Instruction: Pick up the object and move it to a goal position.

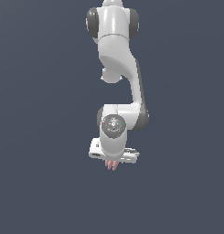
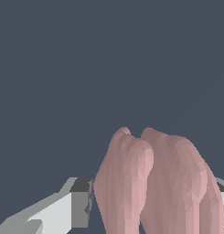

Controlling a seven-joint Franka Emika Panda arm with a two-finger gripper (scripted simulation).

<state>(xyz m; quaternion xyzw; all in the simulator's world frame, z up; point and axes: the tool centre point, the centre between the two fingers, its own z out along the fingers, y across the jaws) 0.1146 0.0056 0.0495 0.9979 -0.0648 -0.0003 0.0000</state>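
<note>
The object [image 2: 152, 183] is a pale pink-salmon cluster of upright ribbed lobes, and it fills the space between my two fingers in the wrist view. My white gripper [image 2: 154, 203] is shut on it, with one dark-padded finger [image 2: 74, 203] against one side and the other finger just showing at the frame's edge. In the exterior view the object [image 1: 112, 166] pokes out as a small pink tip under the gripper [image 1: 113, 160], below the white arm [image 1: 117, 55].
Only a plain dark grey-blue background [image 1: 40, 137] surrounds the arm in both views. No other objects, edges or markers show.
</note>
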